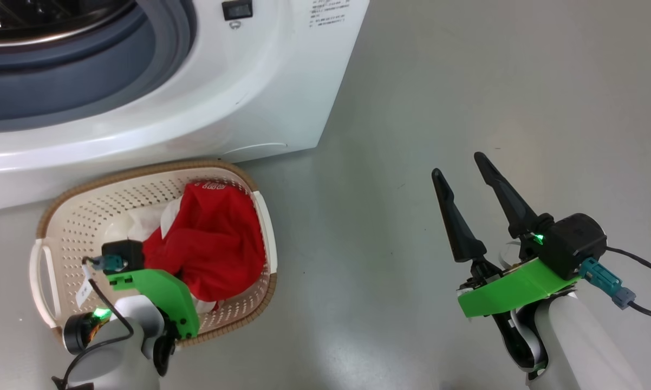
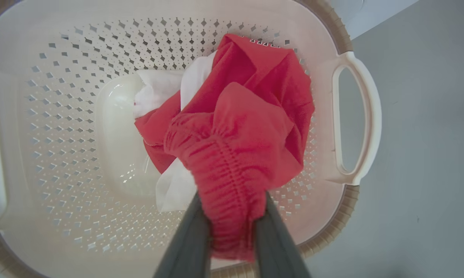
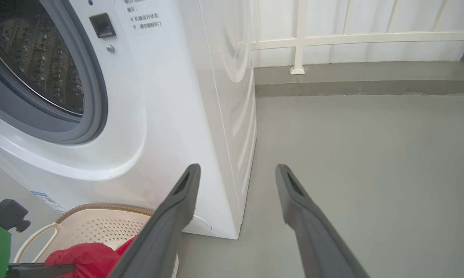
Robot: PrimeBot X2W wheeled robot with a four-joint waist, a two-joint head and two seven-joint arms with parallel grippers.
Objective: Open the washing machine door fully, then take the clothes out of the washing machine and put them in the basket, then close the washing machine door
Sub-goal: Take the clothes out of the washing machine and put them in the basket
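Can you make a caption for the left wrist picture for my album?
Left gripper pinches the red clothes lying in the basket.

washing machine (image 1: 239, 97) at 11 o'clock, on floor (image 1: 412, 81) | basket (image 1: 87, 216) at 7 o'clock, just before machine | clothes (image 1: 212, 249) in basket, toward its 3 o'clock side | left tool (image 2: 234, 199) over basket's 6 o'clock end | right tool (image 1: 459, 164) at 4 o'clock, well apart
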